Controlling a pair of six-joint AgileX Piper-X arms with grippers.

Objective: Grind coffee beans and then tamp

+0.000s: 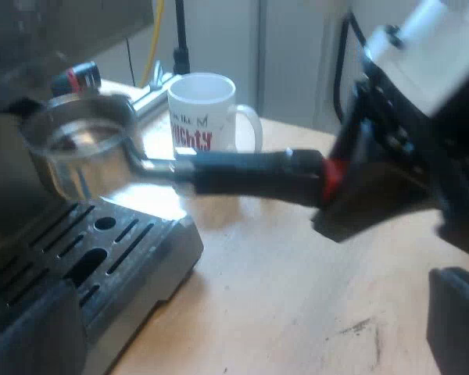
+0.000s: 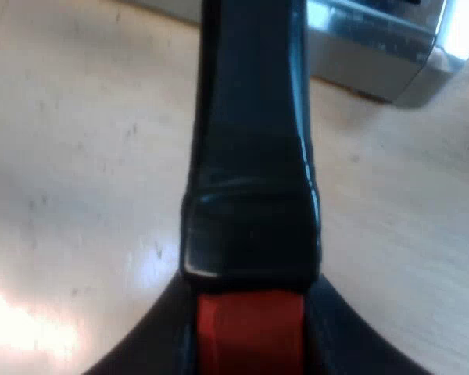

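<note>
The metal holder [image 1: 82, 148] hangs level with its basket over the espresso machine's slotted drip tray [image 1: 102, 250]. Its dark handle [image 1: 242, 172] runs out from the basket to a red end [image 1: 334, 176], where my right gripper [image 1: 359, 191] has hold of it. In the right wrist view the handle [image 2: 250, 156] runs straight away from the camera, and the right gripper [image 2: 250, 344] is shut on the red end [image 2: 250, 328]. My left gripper [image 1: 242, 328] stands open above the wooden table, its fingers [image 1: 457, 312] wide apart with nothing between them.
A white mug [image 1: 203, 113] with red lettering stands on the table beyond the holder's handle. A small black and red part [image 1: 82, 76] shows behind the basket by the machine. The machine's metal base [image 2: 375, 47] lies past the handle, with bare wooden table [image 1: 297, 297] beside it.
</note>
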